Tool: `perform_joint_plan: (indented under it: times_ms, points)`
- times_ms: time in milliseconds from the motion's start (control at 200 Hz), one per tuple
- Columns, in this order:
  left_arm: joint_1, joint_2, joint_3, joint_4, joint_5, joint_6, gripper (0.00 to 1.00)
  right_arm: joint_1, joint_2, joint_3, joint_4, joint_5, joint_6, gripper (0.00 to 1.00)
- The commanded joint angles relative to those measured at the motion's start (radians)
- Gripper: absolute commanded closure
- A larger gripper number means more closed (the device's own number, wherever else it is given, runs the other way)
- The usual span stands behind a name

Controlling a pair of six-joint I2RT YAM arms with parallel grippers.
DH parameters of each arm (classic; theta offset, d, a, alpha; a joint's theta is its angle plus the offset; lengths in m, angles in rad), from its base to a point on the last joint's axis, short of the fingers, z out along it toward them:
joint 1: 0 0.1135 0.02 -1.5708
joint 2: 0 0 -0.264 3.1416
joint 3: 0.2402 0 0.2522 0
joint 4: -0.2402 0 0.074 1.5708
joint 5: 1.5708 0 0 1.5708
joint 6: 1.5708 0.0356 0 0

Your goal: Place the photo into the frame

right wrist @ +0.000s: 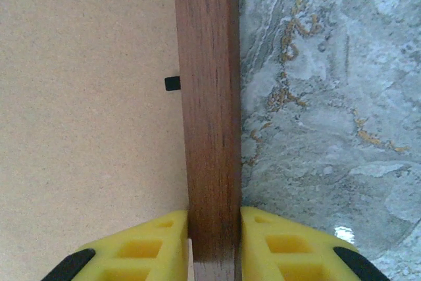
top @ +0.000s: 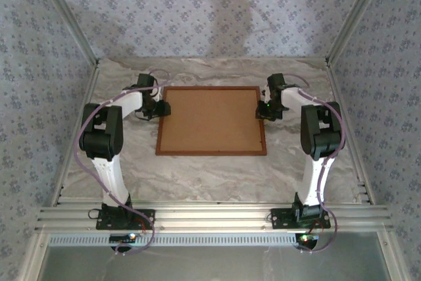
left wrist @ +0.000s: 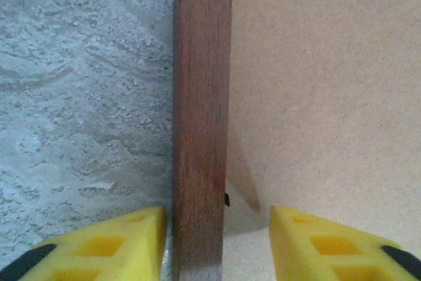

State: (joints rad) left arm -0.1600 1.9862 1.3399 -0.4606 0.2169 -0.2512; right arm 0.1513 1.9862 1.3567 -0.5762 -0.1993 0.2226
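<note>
The frame (top: 210, 153), thin reddish-brown wood, lies flat mid-table with a plain brown backing board (top: 210, 120) inside it. The photo is hidden. My left gripper (top: 160, 106) straddles the frame's left rail (left wrist: 200, 97) and stands open (left wrist: 217, 228). Its outer finger (left wrist: 118, 245) sits against the rail, while the inner finger hovers over the board (left wrist: 329, 83), well apart from the wood. My right gripper (top: 263, 108) is at the right rail (right wrist: 207, 97), shut (right wrist: 214, 228) with both yellow fingers pressed on the wood.
A small black tab (right wrist: 172, 83) sticks out over the board (right wrist: 85, 97) beside the right rail. Marbled tabletop (top: 210, 182) surrounds the frame. Patterned walls and metal posts close in the back and sides.
</note>
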Motion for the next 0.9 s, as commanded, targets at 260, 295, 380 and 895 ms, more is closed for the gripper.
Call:
perform_joint_plan:
  times_ms: [260, 295, 380, 895]
  points:
    - [0.033, 0.064, 0.151, -0.091, -0.029, 0.003, 0.46, -0.001, 0.014, 0.012, -0.017, 0.058, -0.028, 0.75]
    - [0.033, 0.074, 0.161, -0.101, -0.037, 0.007, 0.48, -0.002, 0.016, 0.012, -0.019, 0.058, -0.029, 0.75]
    - [0.033, 0.085, 0.167, -0.113, -0.047, 0.01, 0.54, -0.002, 0.017, 0.012, -0.019, 0.059, -0.029, 0.75]
    - [0.034, 0.052, 0.118, -0.134, -0.039, 0.027, 0.67, -0.006, 0.029, 0.018, -0.02, 0.046, -0.032, 0.75]
